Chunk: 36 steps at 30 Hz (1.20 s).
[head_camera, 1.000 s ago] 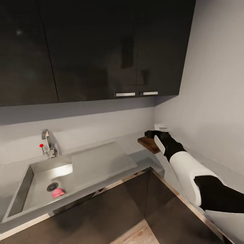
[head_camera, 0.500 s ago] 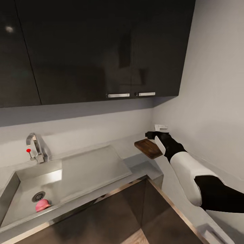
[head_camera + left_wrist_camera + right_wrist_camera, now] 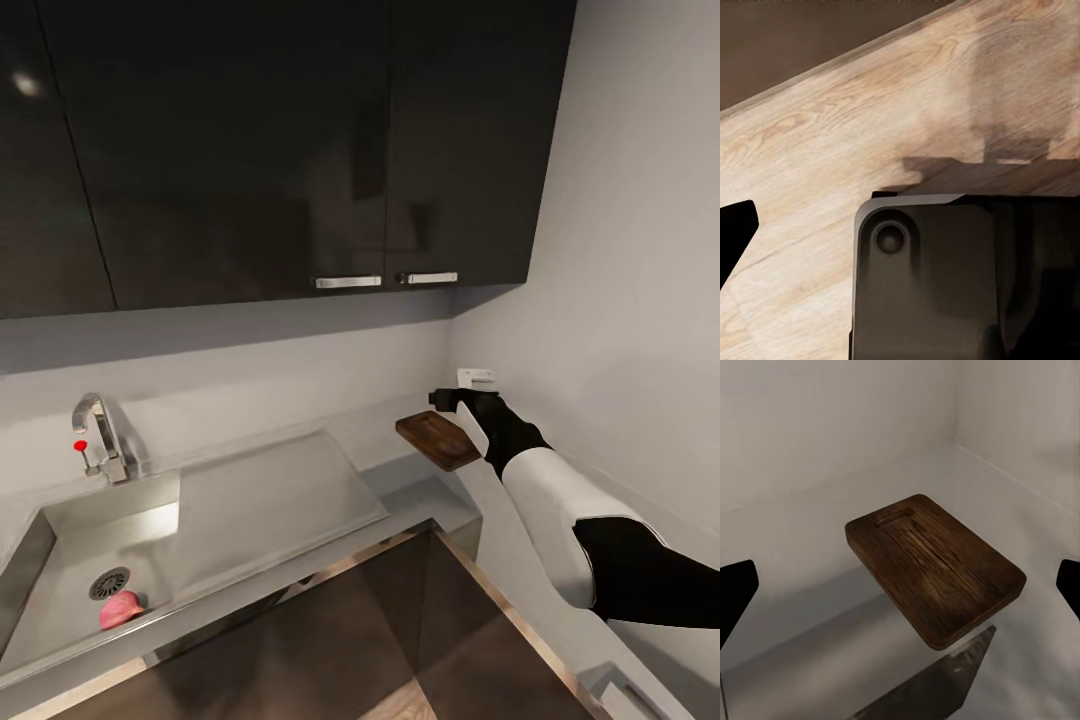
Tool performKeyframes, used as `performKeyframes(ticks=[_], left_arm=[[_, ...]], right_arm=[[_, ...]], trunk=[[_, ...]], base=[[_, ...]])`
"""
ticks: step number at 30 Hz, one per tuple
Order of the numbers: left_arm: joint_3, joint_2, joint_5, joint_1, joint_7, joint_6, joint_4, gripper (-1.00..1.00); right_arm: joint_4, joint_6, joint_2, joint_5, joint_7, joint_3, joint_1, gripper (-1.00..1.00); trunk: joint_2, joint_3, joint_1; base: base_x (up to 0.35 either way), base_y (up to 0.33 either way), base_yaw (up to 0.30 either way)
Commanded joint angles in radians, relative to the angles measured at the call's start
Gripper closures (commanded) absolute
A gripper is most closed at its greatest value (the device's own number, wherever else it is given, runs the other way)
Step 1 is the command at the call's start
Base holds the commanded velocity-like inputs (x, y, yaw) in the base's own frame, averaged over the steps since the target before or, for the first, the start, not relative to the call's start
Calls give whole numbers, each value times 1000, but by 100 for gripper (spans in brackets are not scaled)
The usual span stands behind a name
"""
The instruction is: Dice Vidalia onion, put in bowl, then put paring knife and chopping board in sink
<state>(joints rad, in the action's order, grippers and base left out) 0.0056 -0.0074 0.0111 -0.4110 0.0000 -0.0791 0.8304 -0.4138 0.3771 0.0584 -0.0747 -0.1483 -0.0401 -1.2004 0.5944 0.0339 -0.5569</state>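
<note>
The dark brown chopping board (image 3: 437, 440) sits at the back right corner of the grey countertop (image 3: 425, 492), its handle slot toward the wall. I cannot tell whether it rests on the slab or hangs just above it. My right gripper (image 3: 441, 398) reaches over it from the right. In the right wrist view the gripper (image 3: 900, 589) is open, with the board (image 3: 937, 574) ahead of the spread fingertips and apart from them. The sink (image 3: 250, 490) lies at the left. The small pink-red onion (image 3: 119, 609) lies by its drain. The paring knife and bowl are out of view.
Dark wall cabinets (image 3: 300, 150) hang above the counter. The chrome tap with its red lever (image 3: 97, 440) stands behind the basin. A white wall fitting (image 3: 476, 377) is just beyond the right gripper. The left wrist view shows one fingertip (image 3: 736, 229) over wooden floor (image 3: 870, 127).
The view swung right over the last second, so the sink slid left in the picture. Over the last half second, arm and board have stayed almost still.
</note>
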Motion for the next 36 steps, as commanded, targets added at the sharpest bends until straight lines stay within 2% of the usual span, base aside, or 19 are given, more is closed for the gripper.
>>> performKeyframes(ticks=[1,8,26,29,32,36], left_arm=[[1,0,1,0,0,-2,1,-100],[1,0,1,0,1,-1,1,-100],[1,0,1,0,0,-1,-27,-100],[-1,-5,1,0,0,-1,-73,-100],[-1,-25,1,0,0,-2,-153,-100],[-2,-31,1,0,0,-2,-216,-100]], right_arm=[[-1,5,0,-8,-7,-4,-1,-100],[-1,5,0,-8,-9,-4,-1,-100],[-2,5,0,-8,-10,-4,-1,-100],[-2,5,0,-8,-10,-4,-1,-100],[-1,5,0,-8,-10,-4,-1,-100],[-1,5,0,-8,-10,-4,-1,-100]], trunk=[[2,2,0],[2,2,0],[2,2,0],[2,2,0],[2,2,0],[2,2,0]], base=[[0,0,0],[68,0,0],[332,0,0],[327,0,0],[213,0,0],[70,0,0]])
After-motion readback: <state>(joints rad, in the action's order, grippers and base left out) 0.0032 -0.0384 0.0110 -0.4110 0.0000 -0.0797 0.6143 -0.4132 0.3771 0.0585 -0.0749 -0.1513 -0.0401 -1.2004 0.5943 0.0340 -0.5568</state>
